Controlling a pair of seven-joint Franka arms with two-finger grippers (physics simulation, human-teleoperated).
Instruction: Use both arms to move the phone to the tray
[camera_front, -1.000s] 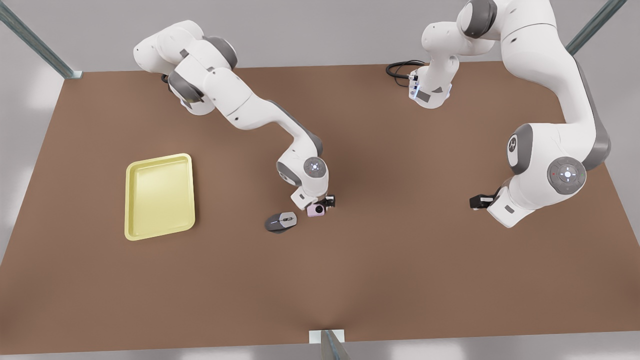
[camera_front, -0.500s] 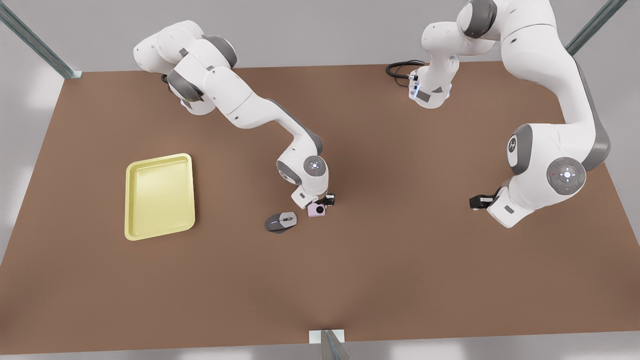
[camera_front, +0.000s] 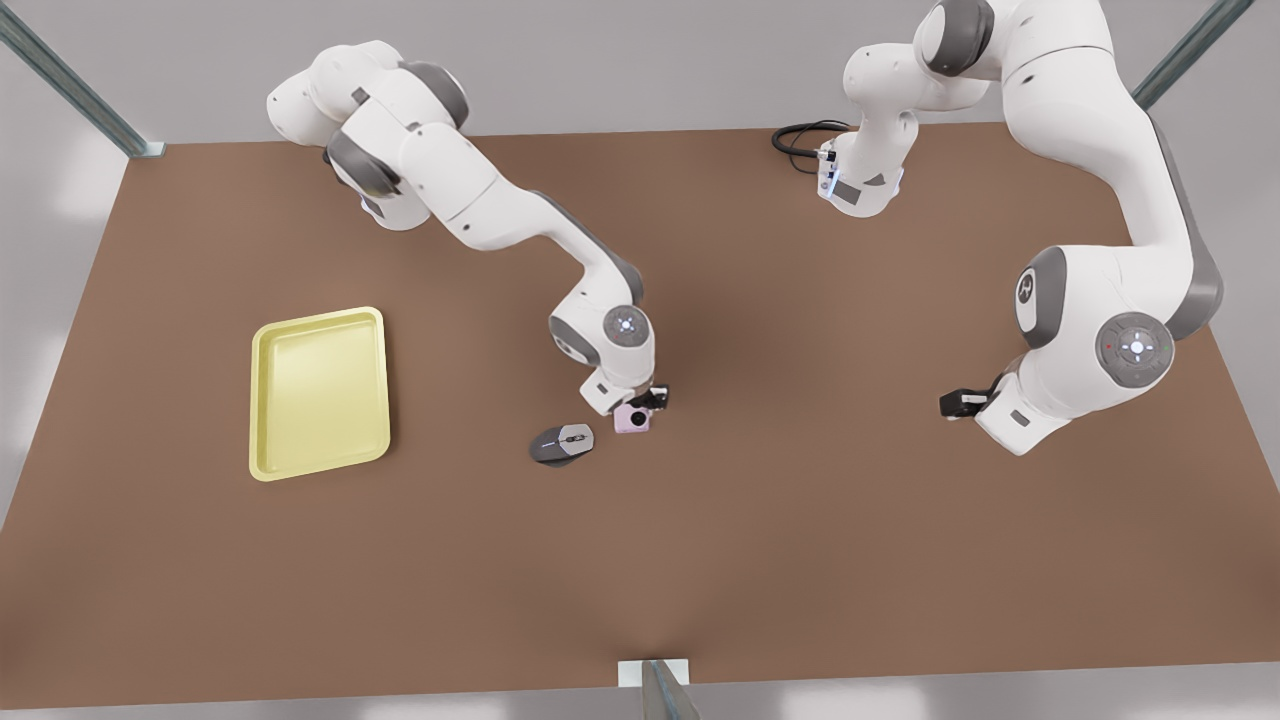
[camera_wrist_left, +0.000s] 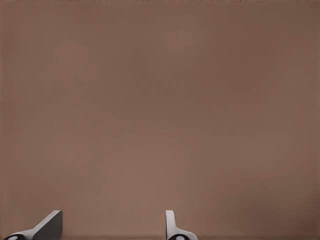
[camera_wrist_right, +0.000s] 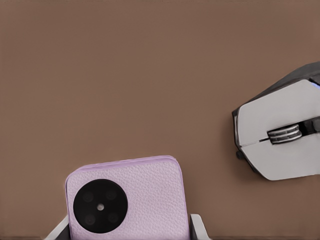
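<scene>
Right gripper (camera_front: 640, 408) sits low at the middle of the table, its two fingers set on either side of the phone (camera_wrist_right: 127, 199); in the right wrist view a pale fingertip (camera_wrist_right: 196, 226) shows tight against one edge of the lilac slab and another at the opposite edge, so the phone looks clamped between them. Whether the phone rests on the table (camera_front: 700, 540) or has cleared it I cannot tell. Its black camera circle faces up toward the wrist camera.

Just beside it, toward the front view's left, lies the grey computer mouse (camera_front: 561, 444), close but apart from the phone.

The tray (camera_front: 262, 400) lies well apart, further toward the front view's left, beyond the mouse, with its long axis running away from the camera. So the carry has to go leftward in the front view, and the mouse sits near that line; passing over it or behind it seems safer than sliding low.

Left gripper (camera_front: 955, 404) waits near the front view's right edge of the table, fingers spread apart over bare brown surface, as its own wrist view shows (camera_wrist_left: 112, 227). It is much farther from the tray than the right one.
</scene>
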